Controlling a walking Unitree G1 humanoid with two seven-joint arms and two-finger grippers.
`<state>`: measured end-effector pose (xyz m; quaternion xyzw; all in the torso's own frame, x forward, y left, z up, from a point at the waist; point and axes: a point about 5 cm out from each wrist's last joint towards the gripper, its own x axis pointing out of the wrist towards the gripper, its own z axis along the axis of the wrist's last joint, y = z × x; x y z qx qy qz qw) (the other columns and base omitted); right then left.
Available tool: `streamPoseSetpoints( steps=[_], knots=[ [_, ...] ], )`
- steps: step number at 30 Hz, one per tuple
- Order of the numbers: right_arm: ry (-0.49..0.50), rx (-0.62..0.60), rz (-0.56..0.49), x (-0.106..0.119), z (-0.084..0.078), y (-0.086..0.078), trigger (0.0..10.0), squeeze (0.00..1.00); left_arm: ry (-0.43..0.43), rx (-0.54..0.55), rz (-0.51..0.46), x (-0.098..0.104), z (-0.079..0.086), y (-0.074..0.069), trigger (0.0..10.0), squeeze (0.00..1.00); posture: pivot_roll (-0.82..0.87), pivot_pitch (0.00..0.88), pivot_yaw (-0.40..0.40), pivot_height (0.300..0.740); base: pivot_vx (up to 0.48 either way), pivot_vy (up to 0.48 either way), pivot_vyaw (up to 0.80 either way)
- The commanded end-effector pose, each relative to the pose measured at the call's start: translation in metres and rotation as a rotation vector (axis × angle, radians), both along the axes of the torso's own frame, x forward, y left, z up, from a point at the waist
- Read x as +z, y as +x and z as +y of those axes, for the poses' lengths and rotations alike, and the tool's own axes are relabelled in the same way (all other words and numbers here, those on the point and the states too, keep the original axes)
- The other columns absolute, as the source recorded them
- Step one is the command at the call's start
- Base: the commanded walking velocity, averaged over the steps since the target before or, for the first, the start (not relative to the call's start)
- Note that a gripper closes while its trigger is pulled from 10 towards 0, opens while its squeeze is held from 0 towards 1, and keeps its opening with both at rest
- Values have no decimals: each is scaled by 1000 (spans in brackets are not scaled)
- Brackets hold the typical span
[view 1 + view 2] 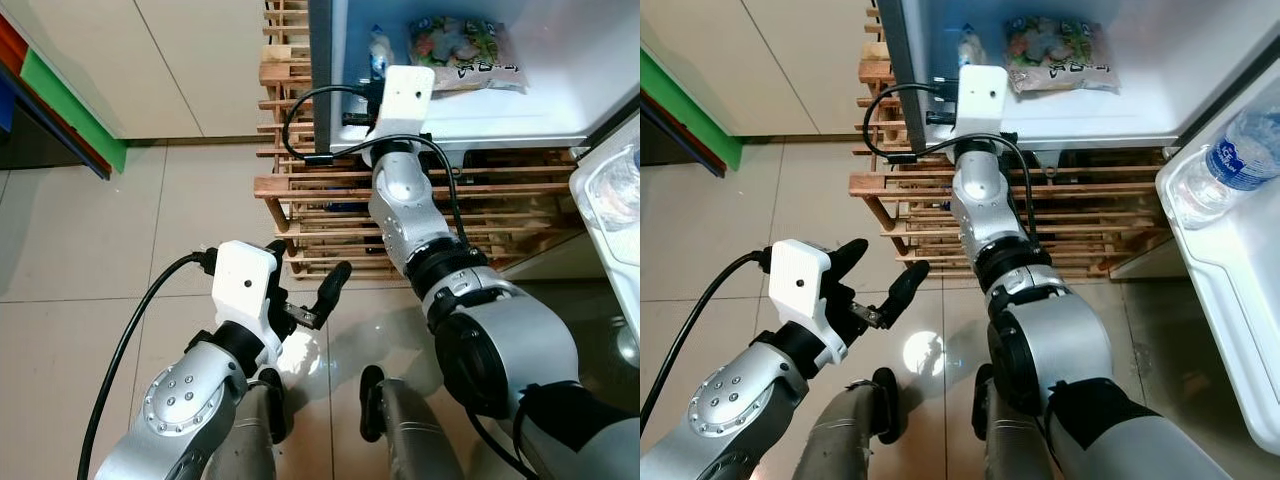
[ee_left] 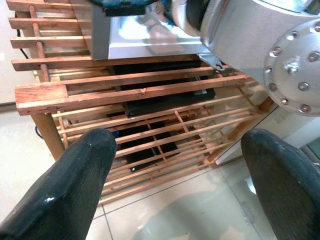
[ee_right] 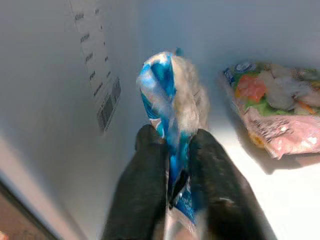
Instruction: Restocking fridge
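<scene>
L end effector (image 1: 312, 283) hangs low over the tiled floor (image 1: 80, 260), fingers spread wide w/ nothing between them; its wrist view looks past both black fingertips (image 2: 75, 185) at the wooden rack (image 2: 130, 100) under the fridge. Idle for now, by the look of it. Moving right: R arm reaches up into the fridge compartment (image 1: 560, 110), R end effector (image 3: 172, 175) clenched on a blue-and-white packet (image 3: 172, 100), held upright near the fridge's L inner wall, just above or on the shelf floor, can't tell which. Right of that, well apart, a bag of mixed frozen food (image 1: 465, 50) lies flat on the same shelf. Far right, door shelf (image 1: 1220, 250) holds a water bottle (image 1: 1230, 165). Step in hand, I'd judge: placing the packet inside. Next move prob calls for setting it down so it won't tip, releasing the fingers, then pulling the R arm straight back w/o snagging the cable (image 1: 300, 120) on the fridge edge.
</scene>
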<state>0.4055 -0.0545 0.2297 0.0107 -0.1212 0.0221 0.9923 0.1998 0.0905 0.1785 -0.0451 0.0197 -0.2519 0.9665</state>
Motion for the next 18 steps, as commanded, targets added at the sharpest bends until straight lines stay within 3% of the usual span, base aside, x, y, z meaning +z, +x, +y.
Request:
streamPoseSetpoints(
  steps=[1, 6, 10, 18],
  knots=[
    [2, -7, 102, -19, 1, -1, 10000, 1000, -3, 0, 16, -1, -2, -6, 10000, 0, 189, 430, 13, 740, 0, 0, 0],
    [32, -12, 125, -17, 1, 0, 10000, 1000, -2, 4, 21, -2, -2, -7, 10000, 0, 194, 433, 12, 740, 0, 0, 0],
    [109, -9, 145, -11, -1, 3, 10000, 1000, 1, 16, 27, -3, -2, -7, 10000, 0, 197, 432, 6, 740, 0, 0, 0],
    [46, -4, 101, 2, 0, 6, 10000, 1000, -2, 22, 27, -3, -5, -6, 10000, 0, 191, 430, 1, 740, 0, 0, 0]
  ],
)
